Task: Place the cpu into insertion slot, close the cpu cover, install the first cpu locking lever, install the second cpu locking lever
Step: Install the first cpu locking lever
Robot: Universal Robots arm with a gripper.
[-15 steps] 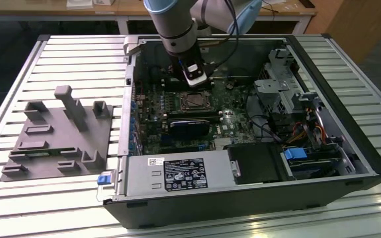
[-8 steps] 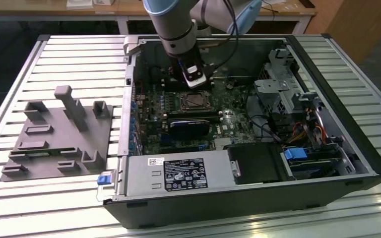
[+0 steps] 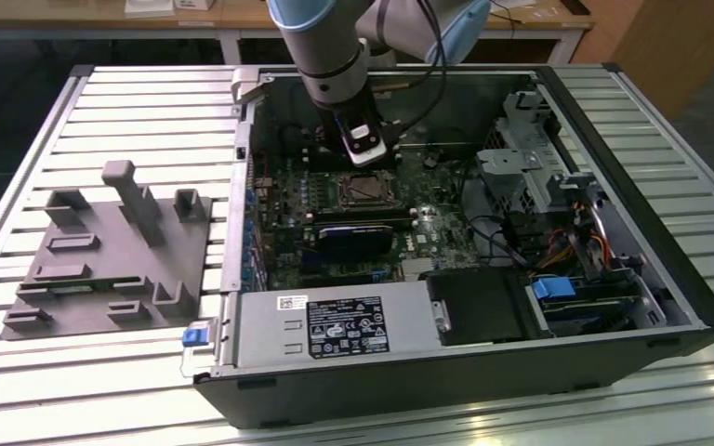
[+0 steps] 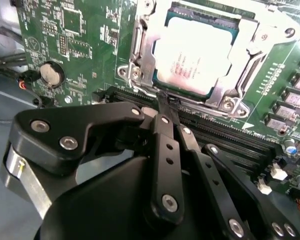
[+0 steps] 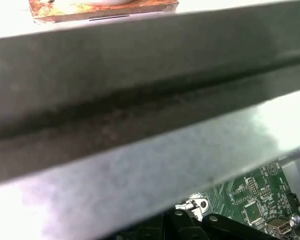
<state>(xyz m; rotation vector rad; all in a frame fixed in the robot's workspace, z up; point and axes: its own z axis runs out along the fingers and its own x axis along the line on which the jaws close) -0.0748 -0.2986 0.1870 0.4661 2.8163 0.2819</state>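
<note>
In the second wrist view we see the tool [image 4: 165, 102] set narrow, its black fingers [image 4: 166, 150] meeting in a point at the near edge of the cpu cover [image 4: 142, 50]; whether the tips pinch anything there or only touch the metal we cannot tell. The cpu [image 4: 195, 52] lies flat in the insertion slot [image 4: 202, 11], its pale metal top showing through the cover's cut-out centre; the cover lies down over it and frames it on all sides. Long black memory slots [image 4: 230, 145] run just beside the tips, between the tool's body and the socket; the green motherboard [image 4: 90, 35] spreads around them, with a round coin cell [image 4: 52, 74] well apart from the socket.

In the exterior view the arm [image 3: 332, 56] reaches from the upper centre of the frame into the open computer case [image 3: 456, 386], the tool just above the socket near the middle of the board; a dark block with a blue edge [image 3: 350, 240] lies just below the socket in the frame; a grey power supply box [image 3: 332, 325] sits lower centre; a drive cage [image 3: 519, 177] stands toward the exterior view's right. A grey moulded fixture [image 3: 109, 251] rests on the slatted surface [image 3: 146, 102] at the exterior view's left, well apart from the tool. In the first wrist view a grey case wall [image 5: 140, 125] stands close before the camera.
</note>
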